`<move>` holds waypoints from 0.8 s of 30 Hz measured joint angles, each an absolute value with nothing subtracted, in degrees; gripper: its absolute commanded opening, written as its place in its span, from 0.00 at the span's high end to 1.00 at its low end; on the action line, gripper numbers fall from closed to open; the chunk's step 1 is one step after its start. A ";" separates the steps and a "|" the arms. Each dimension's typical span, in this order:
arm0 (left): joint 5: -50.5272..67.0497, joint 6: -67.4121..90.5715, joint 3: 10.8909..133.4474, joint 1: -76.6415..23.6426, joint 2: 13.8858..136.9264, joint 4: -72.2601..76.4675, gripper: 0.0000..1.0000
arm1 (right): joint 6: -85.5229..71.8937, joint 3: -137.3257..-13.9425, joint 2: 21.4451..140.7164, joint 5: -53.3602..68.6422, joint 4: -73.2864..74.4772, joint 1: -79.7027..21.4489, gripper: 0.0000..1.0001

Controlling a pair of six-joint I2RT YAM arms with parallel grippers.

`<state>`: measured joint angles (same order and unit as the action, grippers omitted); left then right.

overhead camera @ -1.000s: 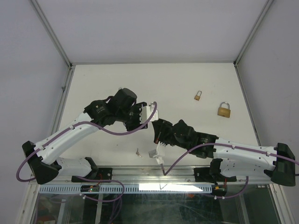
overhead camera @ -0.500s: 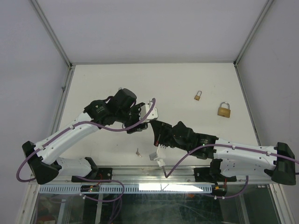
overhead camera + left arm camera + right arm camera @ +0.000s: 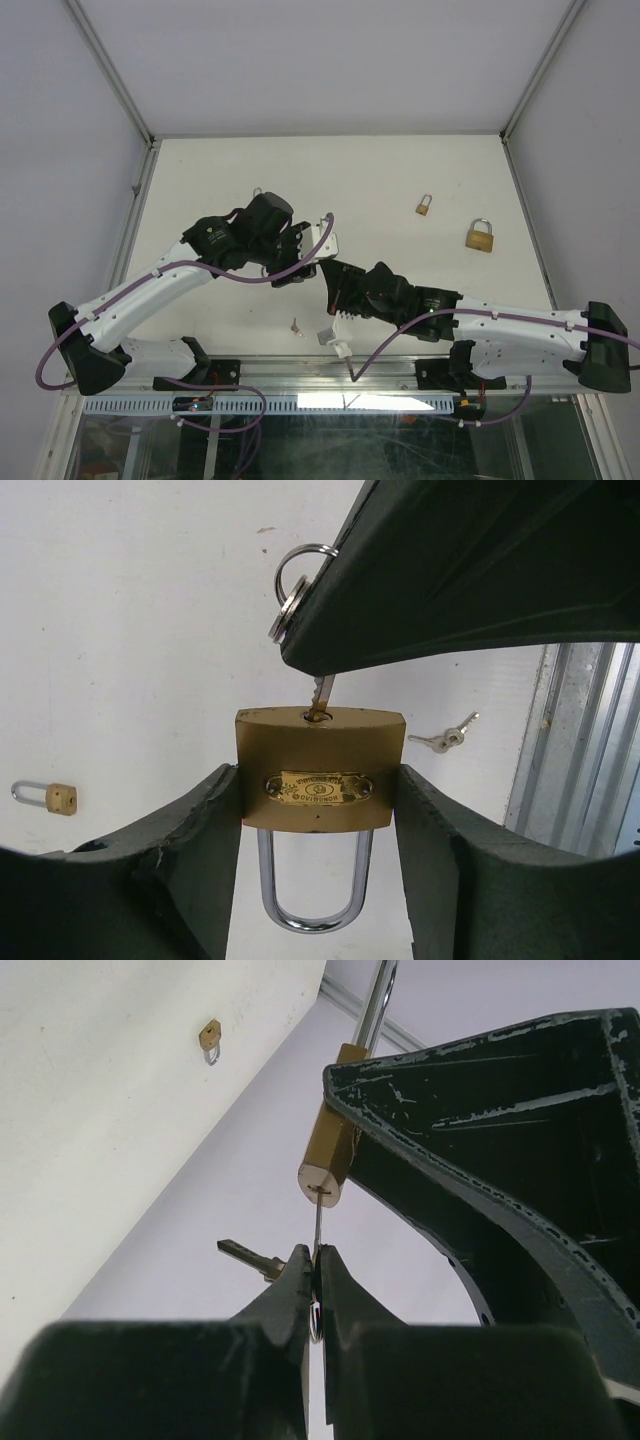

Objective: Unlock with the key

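Observation:
My left gripper (image 3: 318, 815) is shut on a brass padlock (image 3: 320, 780), gripping its body by the sides with the steel shackle pointing away from my right gripper and the keyhole facing it. My right gripper (image 3: 315, 1260) is shut on a key (image 3: 317, 1222) whose tip sits in the padlock's keyhole (image 3: 322, 1189). In the left wrist view the key blade (image 3: 321, 692) enters the lock's top face, and its ring (image 3: 292, 575) shows beside the right finger. A second key (image 3: 245, 1253) hangs from the ring. In the top view the two grippers meet at mid-table (image 3: 318, 268).
Two more brass padlocks lie on the table at the right, a small one (image 3: 425, 206) and a larger one (image 3: 480, 236). Another small padlock (image 3: 45, 796) lies behind the left arm. A loose pair of keys (image 3: 295, 326) lies near the front edge.
Both grippers have barely moved. The left gripper has turned a little. Padlock and key stay held.

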<state>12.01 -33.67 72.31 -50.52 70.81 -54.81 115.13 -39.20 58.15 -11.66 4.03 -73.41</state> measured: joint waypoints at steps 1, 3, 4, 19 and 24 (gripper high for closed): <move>11.99 -33.69 72.23 -50.52 70.81 -54.83 1.00 | 115.11 -39.20 58.28 -11.70 3.99 -73.45 1.00; 11.84 -33.71 72.20 -50.52 70.81 -54.87 1.00 | 115.04 -39.20 58.57 -12.01 3.68 -73.63 1.00; 11.81 -33.71 72.20 -50.52 70.83 -54.87 1.00 | 115.00 -39.20 58.63 -12.16 3.60 -73.73 1.00; 11.77 -35.48 64.64 -50.65 62.96 -46.06 1.00 | 113.43 -39.13 56.99 -13.37 2.55 -74.74 1.00; 10.50 -38.61 63.00 -50.74 62.96 -41.69 1.00 | 114.13 -39.13 56.77 -15.55 2.59 -74.72 1.00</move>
